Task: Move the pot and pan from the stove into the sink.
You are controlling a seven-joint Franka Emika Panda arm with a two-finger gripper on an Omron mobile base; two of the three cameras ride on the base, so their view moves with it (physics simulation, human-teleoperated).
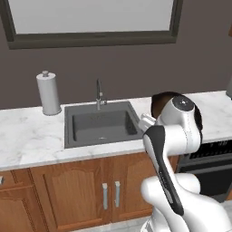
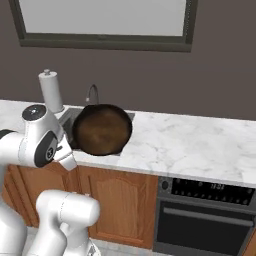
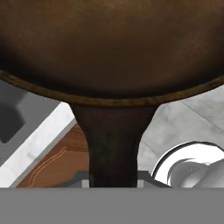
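- At the centre left of the right base view, the pan (image 2: 102, 129) hangs in the air, above the near right corner of the sink (image 2: 70, 116) and the edge of the counter (image 2: 190, 145).
- Its round brown body is tilted towards the camera, so its inside face shows.
- Across the top of the hand view, the same pan (image 3: 109, 48) takes the whole width, and its dark handle (image 3: 113, 144) runs down to the bottom centre.
- The gripper (image 3: 113, 181) is clenched on the end of this handle; the finger tips themselves are hard to make out at the bottom edge.
- At the centre of the left base view, the sink (image 1: 102, 124) is a dark basin with a thin faucet (image 1: 98, 94) behind it, and nothing lies inside.
- A paper towel roll (image 1: 49, 93) stands at the upper left, close beside the basin.
- I judge that the step in hand is carrying the pan to the sink.
- The next move calls for bringing the pan more over the middle of the basin, lowering it inside, and only then letting go.
- The pot I cannot find in these pictures, so I judge it is not yet moved.
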